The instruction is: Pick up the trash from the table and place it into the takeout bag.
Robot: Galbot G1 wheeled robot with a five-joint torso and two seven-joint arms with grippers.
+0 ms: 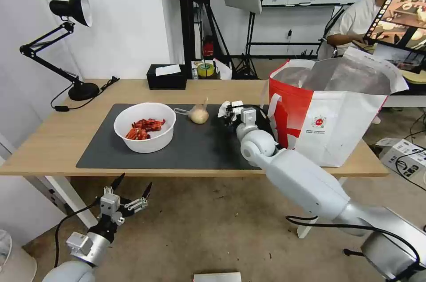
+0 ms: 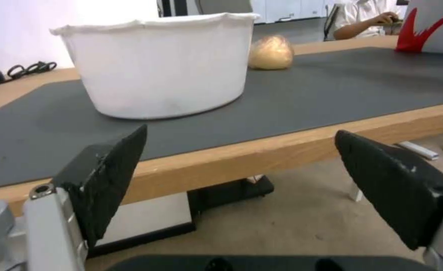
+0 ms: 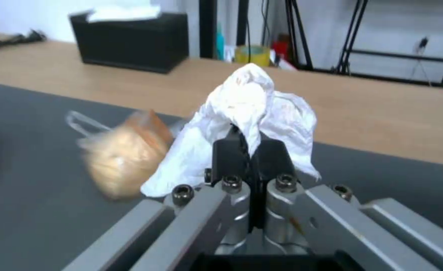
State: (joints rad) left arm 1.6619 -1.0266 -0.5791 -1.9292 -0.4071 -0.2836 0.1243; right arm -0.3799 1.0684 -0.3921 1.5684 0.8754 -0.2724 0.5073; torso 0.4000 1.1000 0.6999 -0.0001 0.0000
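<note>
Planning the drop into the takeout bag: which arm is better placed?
Right. The right gripper is shut on the crumpled tissue beside the takeout bag; the left gripper hangs open below the table edge.

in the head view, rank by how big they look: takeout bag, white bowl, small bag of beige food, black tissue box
1. takeout bag
2. white bowl
3. black tissue box, though it sits farther back
4. small bag of beige food
</note>
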